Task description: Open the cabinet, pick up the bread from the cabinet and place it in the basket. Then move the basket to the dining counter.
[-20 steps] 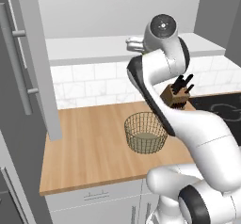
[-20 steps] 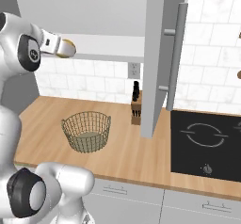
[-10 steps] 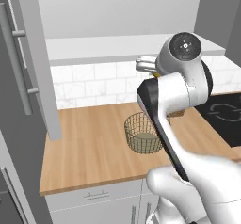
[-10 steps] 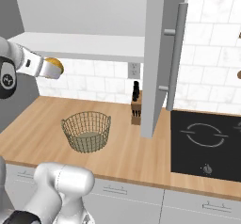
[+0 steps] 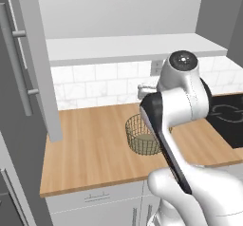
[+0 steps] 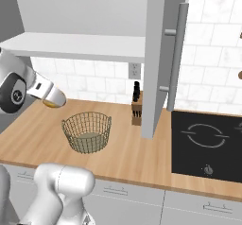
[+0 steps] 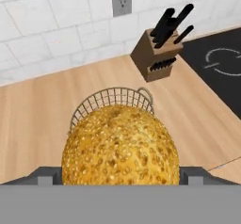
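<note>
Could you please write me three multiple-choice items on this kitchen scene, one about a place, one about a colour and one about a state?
1. Where does the basket stand?
A. on the wooden counter
B. on the cabinet shelf
C. on the black cooktop

2. What colour is the bread?
A. white
B. golden-brown
C. dark green

3. What state is the bread in?
A. lying in the basket
B. resting on the shelf
C. held in the tool above the basket

Answers: 1 A, the basket sits on the wood left of the knife block. 2 B, the hand view shows its golden crust. 3 C, the hand view shows the bread in the tool, with the basket beneath.
</note>
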